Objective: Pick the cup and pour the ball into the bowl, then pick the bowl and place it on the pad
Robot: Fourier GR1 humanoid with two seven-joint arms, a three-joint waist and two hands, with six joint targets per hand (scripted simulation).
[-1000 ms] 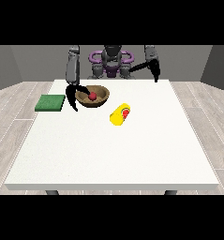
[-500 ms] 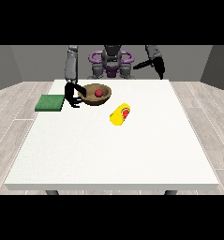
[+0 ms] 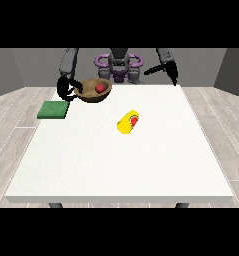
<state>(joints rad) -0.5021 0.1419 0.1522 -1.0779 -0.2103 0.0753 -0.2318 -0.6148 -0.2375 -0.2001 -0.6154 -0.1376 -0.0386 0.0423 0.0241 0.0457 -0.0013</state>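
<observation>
A round brown wooden bowl (image 3: pixel 94 91) with a small red ball (image 3: pixel 99 88) inside is held raised above the large white table (image 3: pixel 116 165) by the black hand at the view's left (image 3: pixel 67 89), whose fingers are curled round the bowl's rim. A flat green square pad (image 3: pixel 53 109) is seen just beside and below the bowl, at the table's left edge, and a yellow cup (image 3: pixel 128 122) is lying on its side near the table's middle. The hand at the view's right (image 3: pixel 172 75) is held above the table's far edge, well apart from everything; whether it is clenched or released cannot be told.

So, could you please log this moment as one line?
bowl: held by hand at view's left, ball inside | cup: lying on table | pad: bare
</observation>
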